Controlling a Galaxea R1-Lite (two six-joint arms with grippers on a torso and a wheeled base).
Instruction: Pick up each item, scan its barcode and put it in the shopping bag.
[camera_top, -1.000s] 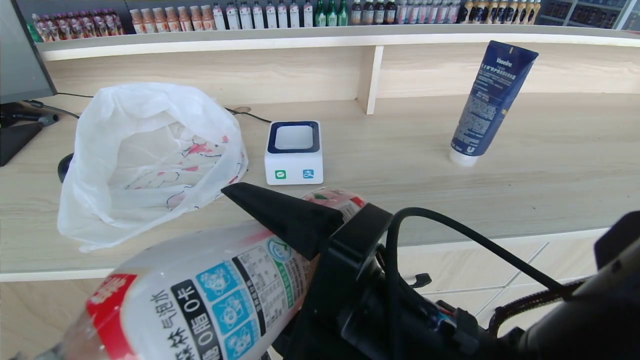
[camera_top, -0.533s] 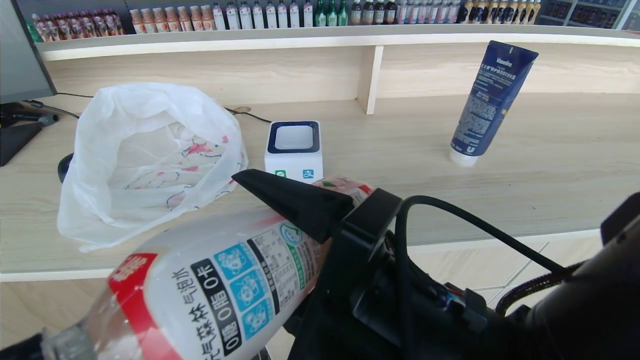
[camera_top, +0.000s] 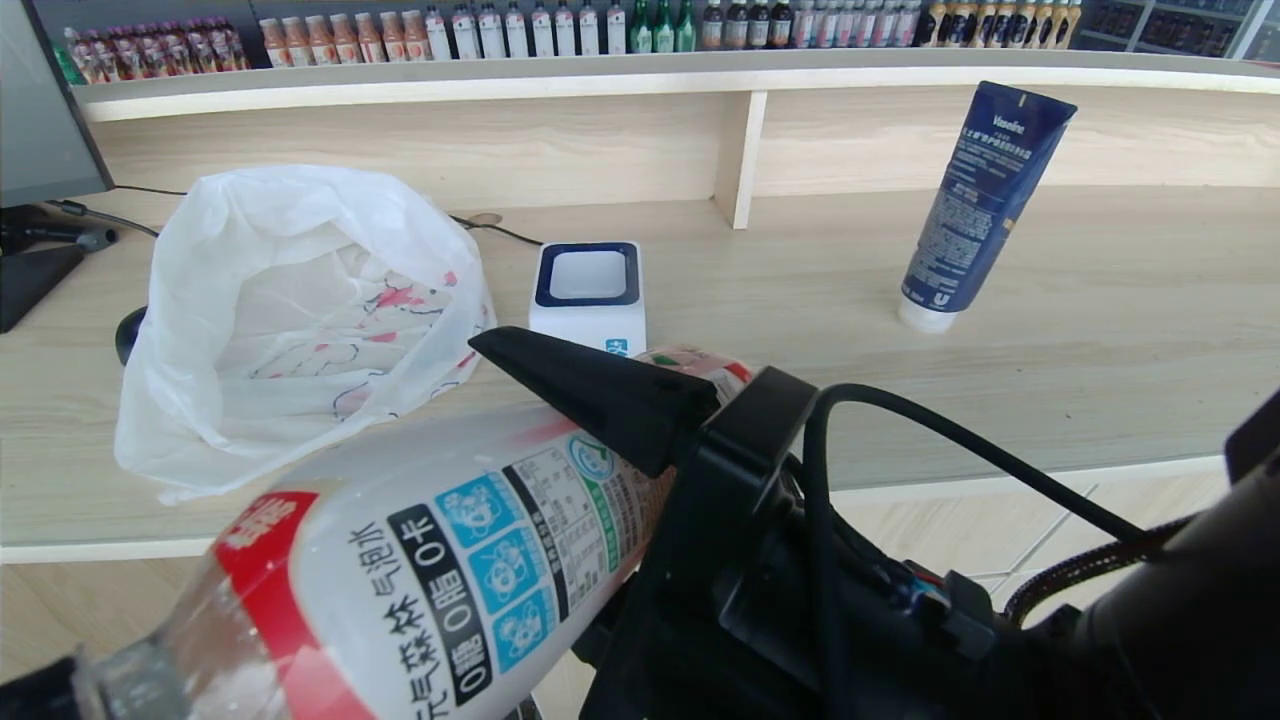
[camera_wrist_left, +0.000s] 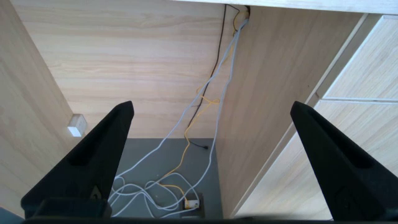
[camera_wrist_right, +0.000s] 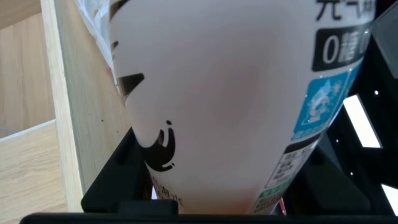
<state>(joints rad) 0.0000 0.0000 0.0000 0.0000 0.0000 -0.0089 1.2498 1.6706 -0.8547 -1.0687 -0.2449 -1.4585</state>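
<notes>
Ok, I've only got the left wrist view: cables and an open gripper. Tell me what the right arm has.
Observer: The right gripper is shut on a bottle, held on its side.
Operator: Give me the scanner's spot.
Observer: The scanner sits on the counter beyond the bottle, just right of the bag.
Operator: Tell me if another item waits.
Observer: Yes, a blue tube stands cap-down on the counter's right side.
</notes>
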